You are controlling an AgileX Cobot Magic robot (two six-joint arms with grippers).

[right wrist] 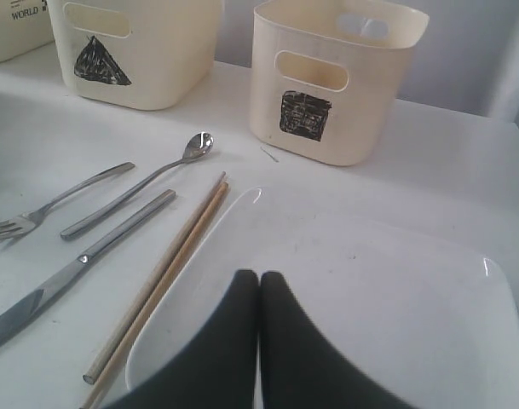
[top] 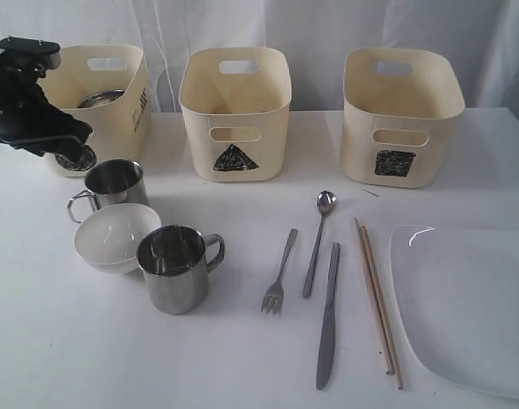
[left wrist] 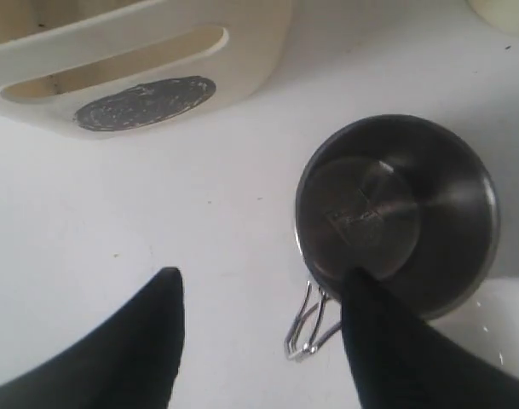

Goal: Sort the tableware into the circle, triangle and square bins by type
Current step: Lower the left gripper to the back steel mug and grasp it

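Now the left gripper [left wrist: 259, 341] hangs with its jaws spread wide and empty above the rear mug [left wrist: 400, 209], at ten o'clock on the table [top: 242, 358]. Just behind it stands the circle bin [top: 114, 72], with the steel bowl [top: 100, 99] inside. The white bowl [top: 114, 239] and front mug [top: 174, 268] sit at eight o'clock. The triangle bin [top: 235, 115] is at twelve and the square bin [top: 401, 115] at two. The fork [top: 279, 273], spoon [top: 317, 243], knife [top: 328, 315] and chopsticks [top: 377, 298] lie around six. The right gripper [right wrist: 259, 341], its fingers pressed together on nothing, hovers over the plate [right wrist: 370, 298] at four.

Exterior high over whole table [top: 233, 358], left wrist close above mug [left wrist: 395, 213], right wrist low over plate [right wrist: 370, 281]
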